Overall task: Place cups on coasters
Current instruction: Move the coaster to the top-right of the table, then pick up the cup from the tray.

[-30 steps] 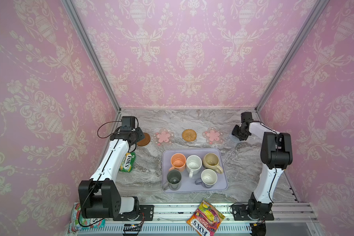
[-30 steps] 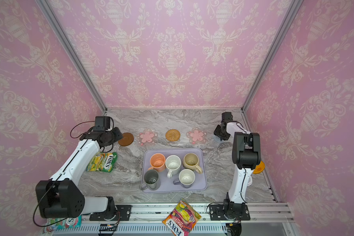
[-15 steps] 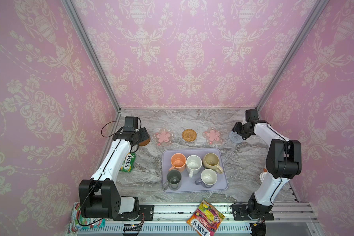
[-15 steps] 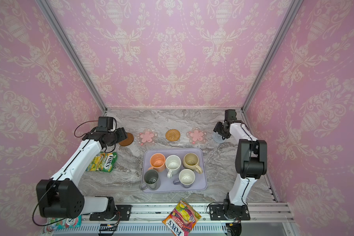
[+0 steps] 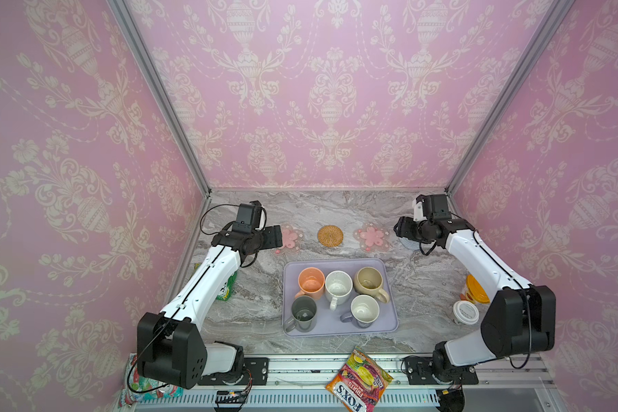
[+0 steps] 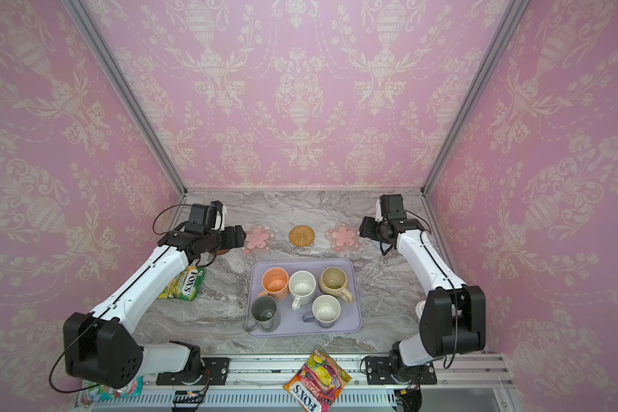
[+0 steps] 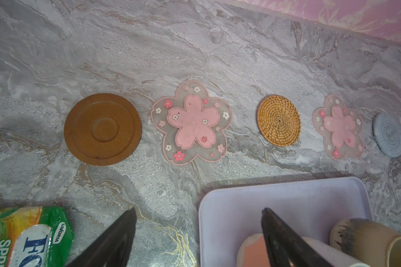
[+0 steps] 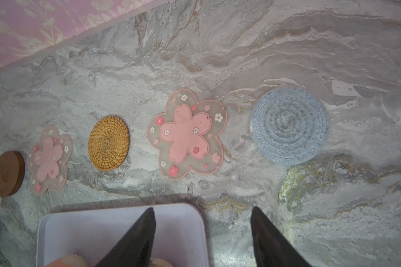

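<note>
Marbled desk (image 5: 257, 314): five cups (image 5: 337, 285) crowd the tray (image 5: 388, 321), coasters (image 5: 330, 235) bare along the far row. My left end effector (image 7: 198, 209) and right end effector (image 8: 202, 208) gape empty. Reaching in, a finger (image 7: 116, 238) could knock a neighbouring cup.

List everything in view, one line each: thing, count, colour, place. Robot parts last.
mugs: 5, on the tray: peach-orange mug, speckled white mug, beige mug, dark grey-green mug, lavender mug.
tray: 1, lavender, table centre.
coasters: 5, bare row behind the tray: brown disc, flower coaster, rattan coaster, second flower coaster, blue knitted coaster.
candy packets: 3: green packet beside left arm, red-orange packet on front rail, teal packet under left base.
orange-lidded container: 1, beside right arm.
white-lidded container: 1, next to it.
table: 1, grey marble.
left gripper: open, empty, near brown disc.
right gripper: open, empty, near blue knitted coaster.
</note>
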{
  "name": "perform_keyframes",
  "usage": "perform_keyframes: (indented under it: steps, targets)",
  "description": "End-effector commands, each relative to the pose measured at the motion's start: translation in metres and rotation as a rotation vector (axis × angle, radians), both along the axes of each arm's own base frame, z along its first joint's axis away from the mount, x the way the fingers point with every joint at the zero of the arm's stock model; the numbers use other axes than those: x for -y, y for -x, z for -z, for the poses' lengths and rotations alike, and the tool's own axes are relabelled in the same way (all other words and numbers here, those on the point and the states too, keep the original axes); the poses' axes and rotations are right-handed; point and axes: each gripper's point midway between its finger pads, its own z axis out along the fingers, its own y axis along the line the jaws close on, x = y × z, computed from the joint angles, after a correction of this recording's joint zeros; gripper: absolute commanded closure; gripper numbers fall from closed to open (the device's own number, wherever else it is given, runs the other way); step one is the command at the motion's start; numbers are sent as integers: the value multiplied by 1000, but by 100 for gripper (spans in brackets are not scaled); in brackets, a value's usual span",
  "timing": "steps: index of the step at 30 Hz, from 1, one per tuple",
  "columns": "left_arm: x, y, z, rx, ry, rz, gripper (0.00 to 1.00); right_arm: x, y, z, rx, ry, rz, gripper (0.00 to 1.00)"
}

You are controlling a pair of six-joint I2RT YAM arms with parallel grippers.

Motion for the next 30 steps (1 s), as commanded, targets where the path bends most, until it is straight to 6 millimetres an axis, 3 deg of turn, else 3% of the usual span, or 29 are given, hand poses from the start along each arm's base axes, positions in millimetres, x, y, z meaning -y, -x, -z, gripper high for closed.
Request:
perform_keyframes:
  steps: [1, 13, 17, 23, 30]
  targets:
    - [1, 7, -11, -9, -63, 46, 13, 2, 32, 5, -34, 56, -24, 32]
    - [-6, 39, -35, 47, 13, -66, 12, -9, 117, -8, -32, 49, -102, 34]
    - [-7, 57, -29, -8, 24, -95, 13, -17, 145, -4, -50, 32, -138, 34]
    - [-4, 86, -11, -78, 6, -76, 14, -30, 180, 19, -95, 1, -178, 36]
    - [-5, 84, -7, -115, -17, -92, 14, -43, 190, 30, -119, 24, -235, 36]
